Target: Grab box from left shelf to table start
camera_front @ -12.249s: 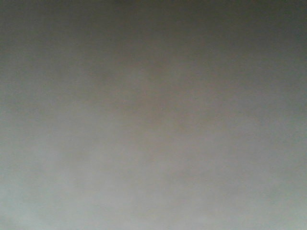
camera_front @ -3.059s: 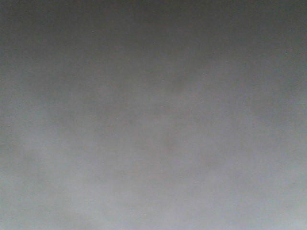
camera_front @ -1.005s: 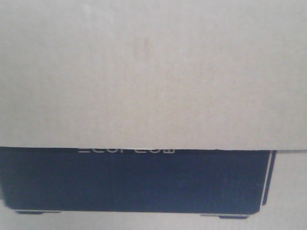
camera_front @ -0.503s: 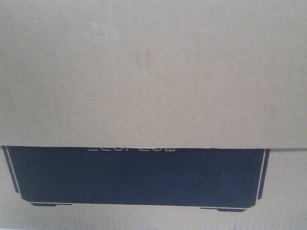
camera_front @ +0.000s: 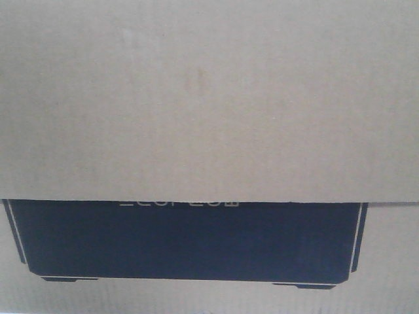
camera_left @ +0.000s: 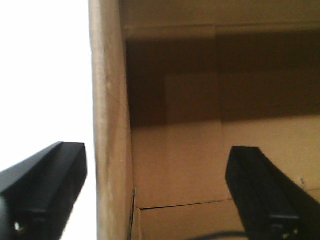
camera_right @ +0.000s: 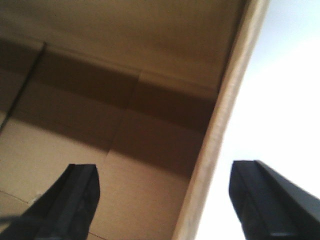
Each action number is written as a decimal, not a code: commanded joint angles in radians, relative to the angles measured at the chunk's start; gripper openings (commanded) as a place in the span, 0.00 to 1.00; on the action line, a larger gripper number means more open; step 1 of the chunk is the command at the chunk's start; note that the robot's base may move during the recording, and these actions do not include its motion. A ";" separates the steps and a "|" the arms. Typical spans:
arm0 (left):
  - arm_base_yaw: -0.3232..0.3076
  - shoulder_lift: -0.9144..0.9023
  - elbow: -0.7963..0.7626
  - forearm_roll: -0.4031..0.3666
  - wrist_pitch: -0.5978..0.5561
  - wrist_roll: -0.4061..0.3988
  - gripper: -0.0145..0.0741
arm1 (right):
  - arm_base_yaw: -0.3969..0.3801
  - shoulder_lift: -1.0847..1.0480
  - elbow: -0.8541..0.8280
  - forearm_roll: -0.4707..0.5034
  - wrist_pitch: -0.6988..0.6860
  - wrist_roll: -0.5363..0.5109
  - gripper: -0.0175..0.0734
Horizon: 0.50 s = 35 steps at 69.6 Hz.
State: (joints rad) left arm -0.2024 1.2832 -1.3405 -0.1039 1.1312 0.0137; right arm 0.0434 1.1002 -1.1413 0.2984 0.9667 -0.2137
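Cardboard fills the front view: the box point(camera_front: 209, 98) sits right against the camera, its black printed panel point(camera_front: 190, 239) at about 6 o'clock. Neither shelf nor table shows anywhere, so I can only guess the box is off the rack and being carried, with the set-down left to do. The left gripper point(camera_left: 155, 192) is spread wide astride the box's left wall, one finger outside at 8 o'clock, the other inside at 4 o'clock. The right gripper point(camera_right: 175, 200) straddles the right wall likewise, fingers parted at 7 and 5 o'clock. Neither pair looks pressed onto the cardboard.
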 commanded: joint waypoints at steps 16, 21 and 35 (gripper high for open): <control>-0.005 -0.383 0.115 0.021 -0.073 0.005 0.27 | 0.002 -0.260 -0.016 -0.074 -0.043 0.049 0.39; -0.005 -0.485 0.202 0.037 -0.110 0.005 0.14 | 0.002 -0.326 0.016 -0.091 -0.053 0.049 0.23; -0.005 -0.776 0.448 0.047 -0.244 0.005 0.06 | 0.002 -0.543 0.216 -0.094 -0.123 0.049 0.25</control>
State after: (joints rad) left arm -0.2024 0.5985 -0.9553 -0.0576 1.0231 0.0162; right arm 0.0434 0.6287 -0.9764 0.2097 0.9531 -0.1642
